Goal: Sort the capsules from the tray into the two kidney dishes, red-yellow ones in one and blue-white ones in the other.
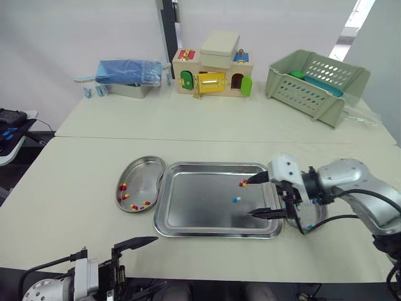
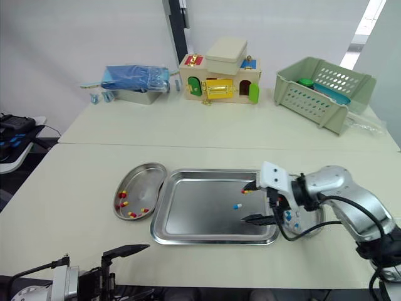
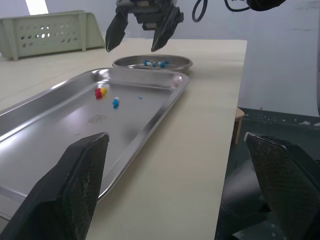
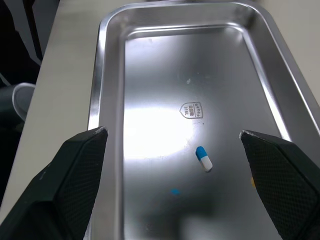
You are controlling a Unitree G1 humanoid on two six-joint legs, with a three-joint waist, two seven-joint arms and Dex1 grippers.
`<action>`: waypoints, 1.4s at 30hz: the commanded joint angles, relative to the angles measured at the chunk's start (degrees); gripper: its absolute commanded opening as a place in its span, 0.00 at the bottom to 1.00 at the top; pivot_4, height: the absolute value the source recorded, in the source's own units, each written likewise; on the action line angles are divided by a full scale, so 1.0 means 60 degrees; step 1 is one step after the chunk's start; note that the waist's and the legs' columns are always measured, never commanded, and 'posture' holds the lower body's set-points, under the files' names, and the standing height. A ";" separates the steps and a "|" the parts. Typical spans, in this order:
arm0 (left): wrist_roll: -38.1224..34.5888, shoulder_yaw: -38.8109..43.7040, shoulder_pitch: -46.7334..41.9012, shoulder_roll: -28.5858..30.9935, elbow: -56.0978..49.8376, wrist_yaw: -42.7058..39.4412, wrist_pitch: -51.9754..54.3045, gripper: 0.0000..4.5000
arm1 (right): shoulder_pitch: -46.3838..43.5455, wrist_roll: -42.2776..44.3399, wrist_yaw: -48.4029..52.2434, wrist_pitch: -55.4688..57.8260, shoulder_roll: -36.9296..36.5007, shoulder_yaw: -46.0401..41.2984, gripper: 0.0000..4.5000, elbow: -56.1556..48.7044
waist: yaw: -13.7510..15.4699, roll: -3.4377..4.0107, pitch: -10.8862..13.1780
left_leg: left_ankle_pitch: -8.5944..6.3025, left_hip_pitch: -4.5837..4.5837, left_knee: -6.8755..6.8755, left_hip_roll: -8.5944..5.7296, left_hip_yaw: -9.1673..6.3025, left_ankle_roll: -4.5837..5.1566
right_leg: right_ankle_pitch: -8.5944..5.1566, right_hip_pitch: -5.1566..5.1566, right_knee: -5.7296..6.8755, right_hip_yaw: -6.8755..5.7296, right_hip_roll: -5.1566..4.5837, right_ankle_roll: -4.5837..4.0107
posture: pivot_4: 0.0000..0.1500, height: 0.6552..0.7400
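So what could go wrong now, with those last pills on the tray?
The open right gripper hangs over the tray with one fingertip close to the red-yellow capsules, so it might nudge them while reaching for the blue-white capsule. All are small on smooth metal and could skid away.

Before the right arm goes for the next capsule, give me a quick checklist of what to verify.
1. Right gripper open: ok.
2. Blue-white capsule lying free in the tray: ok.
3. Approach clear of the red-yellow capsule nearby: cannot tell.
4. Left dish holds red-yellow only: ok.
5. Right dish holds blue-white: ok.
6. Left gripper open, off the tray: ok.
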 commanded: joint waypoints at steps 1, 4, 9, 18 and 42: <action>-0.0122 -0.0148 0.0122 -0.0158 0.0029 0.0147 -0.0319 1.00 | -0.0570 -0.0849 0.0239 -0.0665 0.0407 0.0682 0.99 0.0802 | -0.0009 0.0000 0.0000 | 0.0000 0.0000 0.0000 0.0000 -0.0001 0.0000 | 0.0000 -0.0002 0.0000 0.0000 0.0000 0.0000 | 1.00 1.00; -0.0093 -0.0273 0.0382 -0.0252 -0.0004 0.0165 -0.0503 1.00 | -0.0855 -0.1412 0.0369 -0.1166 0.0801 0.1111 0.96 0.1662 | -0.0022 0.0000 0.0000 | 0.0000 0.0000 -0.0001 0.0001 -0.0004 0.0000 | 0.0000 -0.0003 0.0002 -0.0001 0.0000 0.0000 | 1.00 1.00; -0.0045 -0.0358 0.0459 -0.0244 0.0090 0.0278 -0.0734 1.00 | -0.1092 -0.2013 0.0476 -0.1920 0.1372 0.1318 0.65 0.2777 | -0.0028 0.0001 0.0000 | 0.0000 0.0001 -0.0001 0.0000 -0.0005 0.0000 | 0.0000 -0.0004 0.0007 -0.0002 0.0000 0.0000 | 1.00 1.00; -0.0083 -0.0443 0.0457 -0.0143 0.0079 0.0386 -0.0846 1.00 | -0.1290 -0.2530 0.0742 -0.2238 0.1899 0.1344 0.65 0.3447 | -0.0047 0.0001 0.0000 | 0.0001 0.0002 -0.0001 0.0000 -0.0009 -0.0001 | 0.0000 -0.0005 0.0007 -0.0003 0.0001 0.0000 | 1.00 1.00; 0.0050 -0.0678 0.0654 0.0172 -0.0926 0.1713 -0.0170 1.00 | -0.1013 -0.3178 0.0981 -0.2709 0.2216 0.1275 0.00 0.3682 | -0.0058 0.0002 0.0000 | 0.0001 0.0002 -0.0002 0.0000 -0.0008 -0.0001 | 0.0000 -0.0005 0.0007 -0.0002 0.0001 0.0000 | 1.00 1.00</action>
